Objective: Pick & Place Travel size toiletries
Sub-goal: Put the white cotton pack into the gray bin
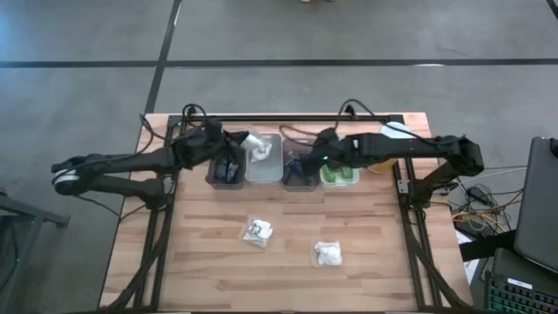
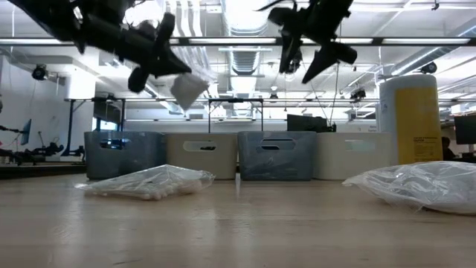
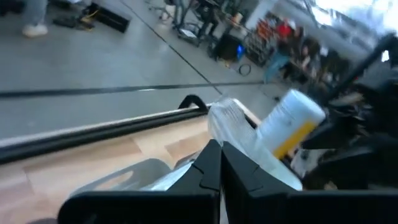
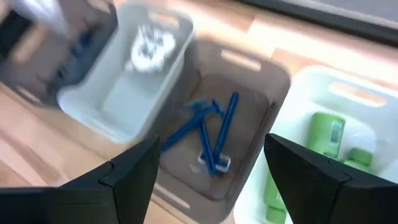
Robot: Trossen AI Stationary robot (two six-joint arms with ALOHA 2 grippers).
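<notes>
Two packets [image 1: 258,231] wait on your surface [image 1: 209,270]; left gripper [image 1: 234,142] pinches a third [image 1: 257,144] above its bin [image 1: 264,166], right gripper [image 1: 307,160] open. Release early and it lands outside.

Four bins [image 1: 263,166] stand in a row along the tabletop's [image 1: 200,262] far edge, with both arms reaching over them. A tall yellow bottle [image 2: 410,119] blocks the far right corner. Two packets [image 1: 257,231] [image 1: 328,253] lie mid-tabletop; the near edge lies open.
</notes>
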